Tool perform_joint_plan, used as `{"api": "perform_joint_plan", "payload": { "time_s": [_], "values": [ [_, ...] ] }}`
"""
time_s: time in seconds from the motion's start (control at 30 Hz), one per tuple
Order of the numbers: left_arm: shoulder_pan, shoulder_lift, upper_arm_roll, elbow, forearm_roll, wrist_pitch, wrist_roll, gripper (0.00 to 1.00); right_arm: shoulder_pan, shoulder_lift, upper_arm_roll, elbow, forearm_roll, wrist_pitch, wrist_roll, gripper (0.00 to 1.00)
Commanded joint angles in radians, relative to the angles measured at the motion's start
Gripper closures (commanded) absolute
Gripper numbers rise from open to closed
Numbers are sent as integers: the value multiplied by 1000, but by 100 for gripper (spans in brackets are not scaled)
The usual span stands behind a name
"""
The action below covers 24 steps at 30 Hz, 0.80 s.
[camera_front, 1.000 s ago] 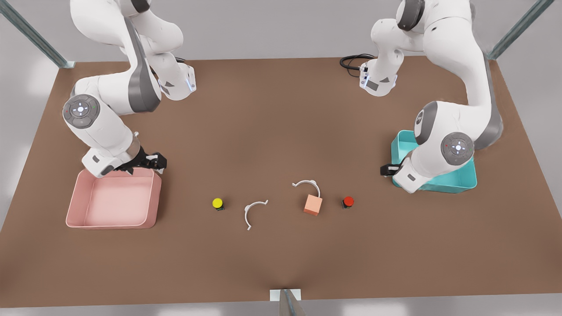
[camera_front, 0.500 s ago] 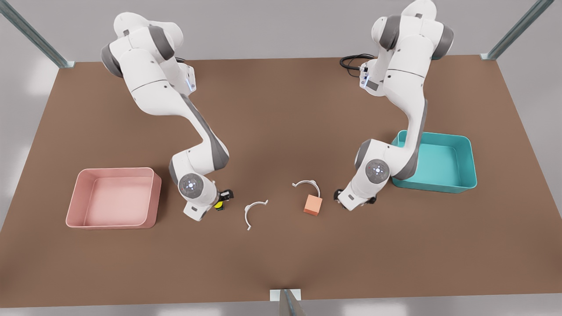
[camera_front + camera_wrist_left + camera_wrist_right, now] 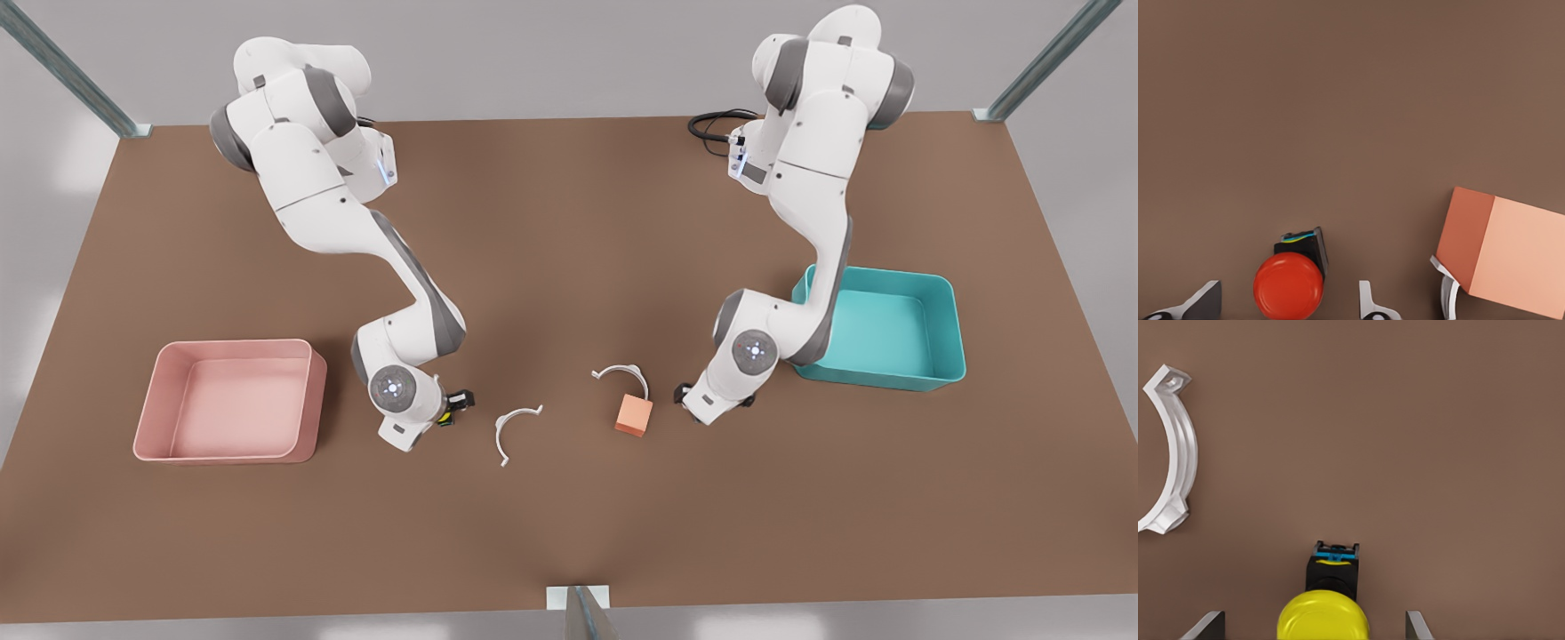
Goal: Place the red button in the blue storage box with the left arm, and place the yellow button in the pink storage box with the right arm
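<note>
The left hand [image 3: 1288, 303] is down at the bench [image 3: 569, 231], its two fingertips [image 3: 1201, 303] spread with the tiny round red-capped push button on its small black base [image 3: 1289, 285] standing between them, a gap showing on either side of the cap. The button sits centred between the jaws, so the coming move turns on little more than a straight close; the hand is not yet pinching it. Just beside it lies an orange cube [image 3: 1501, 250], apart from the nearer finger, with a white curved plastic clip [image 3: 621, 374] tucked under its edge. In the front view this hand [image 3: 686, 396] sits between the cube and the shallow teal-blue plastic bin [image 3: 942, 293], which lies toward the front view's right, near the bench's edge.

The right hand [image 3: 1315, 627] is likewise low, fingertips [image 3: 1205, 625] spread around the yellow-capped push button on a black base [image 3: 1323, 613], which is centred between them and untouched. A second white curved clip [image 3: 1175, 453] lies well clear of it. In the front view this hand [image 3: 453, 404] is between that clip and the pale pink plastic bin [image 3: 156, 391], which rests toward the front view's left.
</note>
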Motion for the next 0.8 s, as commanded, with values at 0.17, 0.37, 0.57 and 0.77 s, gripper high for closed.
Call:
{"api": "perform_joint_plan", "payload": {
  "time_s": [0.17,0.37,0.57,0.77],
  "values": [
    [0,34,0,8,2,32,-51,24,-1,15,0,0,1,17,-3,33],
    [0,36,0,8,2,33,-51,40,-1,26,0,1,1,20,-5,33],
    [2,34,0,19,2,32,-51,51,-4,53,-1,1,1,50,-5,38],
    [57,-98,0,17,0,-36,-4,52,-2,55,-1,1,1,53,-5,57]
  ]
}}
